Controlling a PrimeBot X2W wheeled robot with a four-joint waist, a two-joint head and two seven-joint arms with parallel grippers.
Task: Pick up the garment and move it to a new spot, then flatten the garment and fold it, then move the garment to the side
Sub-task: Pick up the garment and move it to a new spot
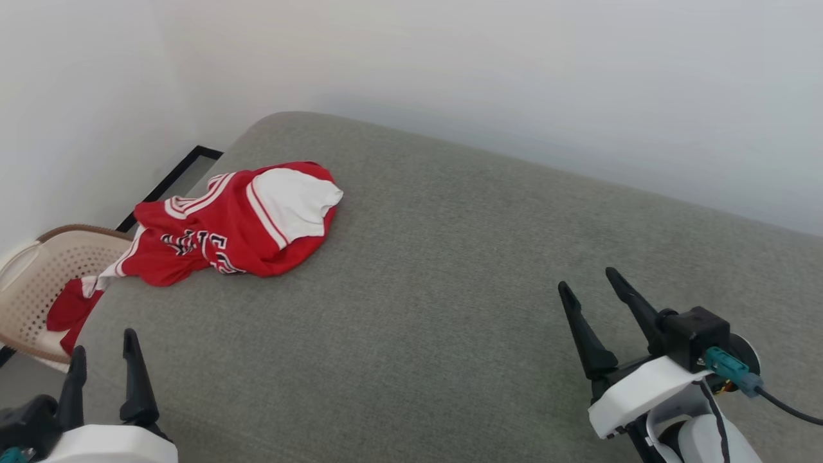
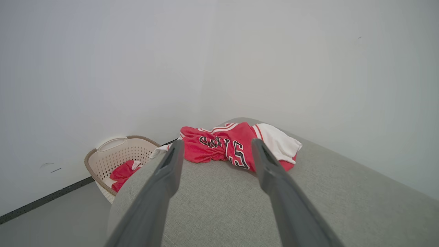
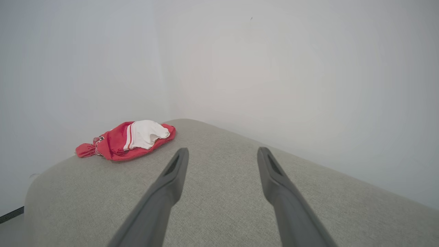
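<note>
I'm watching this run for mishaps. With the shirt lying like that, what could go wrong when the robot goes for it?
1. The shirt droops over the cushion edge toward the basket; a nudge could slide it in.
2. It is bunched up, so the open left tool may pinch several layers, making flattening harder.

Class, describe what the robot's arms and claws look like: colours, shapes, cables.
The left claw and right claw each have two long black tapering fingers on a white wrist shell. The right wrist carries a black block with a teal connector and a black cable.
</note>
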